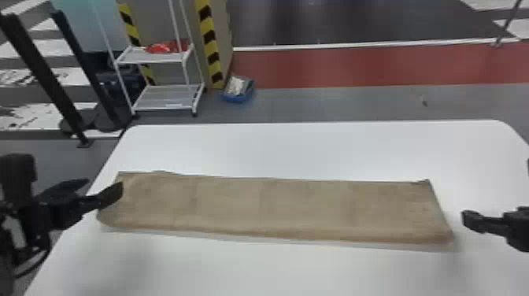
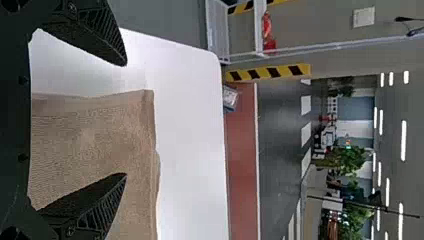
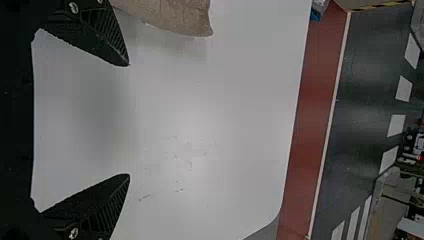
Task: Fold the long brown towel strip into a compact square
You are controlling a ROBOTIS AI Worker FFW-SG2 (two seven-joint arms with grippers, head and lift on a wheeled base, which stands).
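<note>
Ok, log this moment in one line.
towel strip: flat on table; left gripper: open, at left end; right gripper: open, beyond right end

towel strip [image 1: 275,208]: plain brown. table [image 1: 307,149]: white. both claws, left [image 1: 105,189] and right [image 1: 468,222]: black. posts [image 1: 211,47]: yellow-and-black diagonal stripes. floor band [image 1: 334,67]: red. shelf rack [image 1: 165,97]: white. bin [image 1: 238,96]: blue.

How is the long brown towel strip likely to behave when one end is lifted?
The brown towel strip will probably sag rather than stay stiff, given its soft, rounded near edge. Its flat, wide shape suggests it won't roll.
</note>
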